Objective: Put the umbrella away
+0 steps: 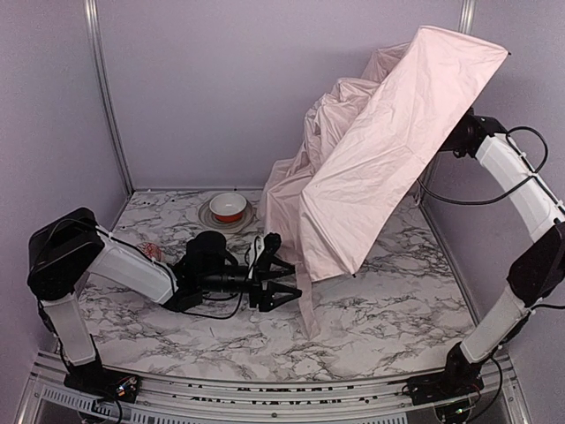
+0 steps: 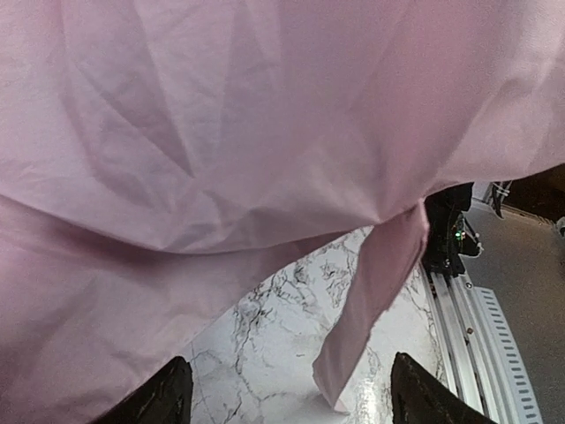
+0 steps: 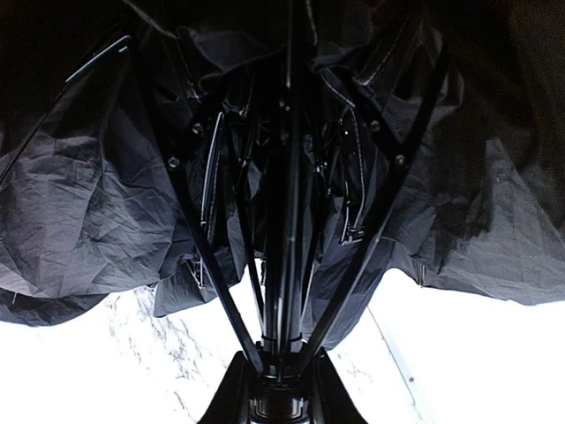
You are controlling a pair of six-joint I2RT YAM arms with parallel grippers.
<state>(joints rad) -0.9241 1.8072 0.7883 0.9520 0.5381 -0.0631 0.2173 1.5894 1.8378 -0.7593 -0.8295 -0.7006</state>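
The pale pink umbrella (image 1: 371, 150) hangs half-collapsed above the right middle of the marble table, its fabric draped down to the tabletop. My right gripper (image 3: 281, 389) is shut on the umbrella's black shaft near the runner; the black lining (image 3: 106, 203) and ribs fill the right wrist view. In the top view this gripper is hidden behind the canopy. My left gripper (image 1: 287, 284) lies low over the table just left of the canopy, jaws open and empty. In the left wrist view the pink fabric (image 2: 221, 132) fills the upper and left part of the frame and a pink strip (image 2: 375, 300) hangs between the fingertips (image 2: 163, 397).
A white plate with a red-and-white bowl (image 1: 229, 208) stands at the back left. A small reddish-pink knobbly ball (image 1: 152, 251) lies by the left arm. Purple walls close the back and sides. A metal rail (image 1: 265, 393) runs along the front edge.
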